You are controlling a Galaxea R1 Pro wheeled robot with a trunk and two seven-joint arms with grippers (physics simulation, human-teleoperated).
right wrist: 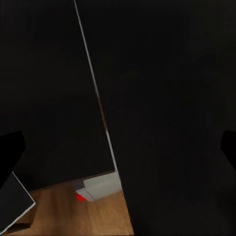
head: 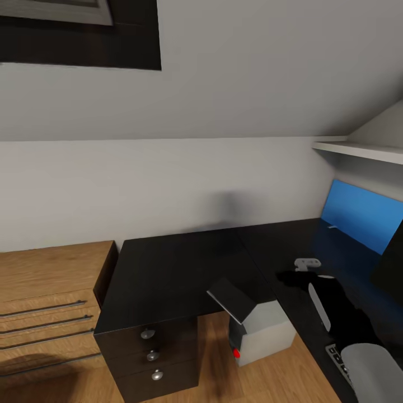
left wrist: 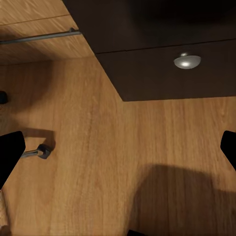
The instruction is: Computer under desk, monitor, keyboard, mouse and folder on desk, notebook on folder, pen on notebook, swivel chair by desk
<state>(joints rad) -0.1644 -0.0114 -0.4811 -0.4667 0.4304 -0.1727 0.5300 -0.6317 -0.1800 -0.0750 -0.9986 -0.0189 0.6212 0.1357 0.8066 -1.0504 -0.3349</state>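
Observation:
The black L-shaped desk (head: 168, 268) stands against the grey wall, and its drawer unit (head: 159, 358) has round silver knobs. Under the desk's inner corner sits the light-grey computer (head: 266, 330) with a red dot. A thin dark panel (head: 229, 299) with a pale edge stands tilted beside it. My right gripper (head: 291, 277) hovers open over the desk's right wing, holding nothing; its wrist view looks down past the desk edge (right wrist: 98, 103) at the computer (right wrist: 101, 187) and the dark panel. The keyboard (head: 337, 358) peeks out beside my right arm. The monitor's black edge (head: 392, 263) shows at far right. My left gripper (left wrist: 118, 152) is open above the floor.
A large blue flat panel (head: 364, 215) leans at the back right under a white shelf (head: 358, 148). A light-wood drawer chest (head: 50, 296) with bar handles adjoins the desk's left end. A dark-framed skylight (head: 78, 33) is above. The left wrist view has the drawer knob (left wrist: 187, 60) and plank floor (left wrist: 98, 162).

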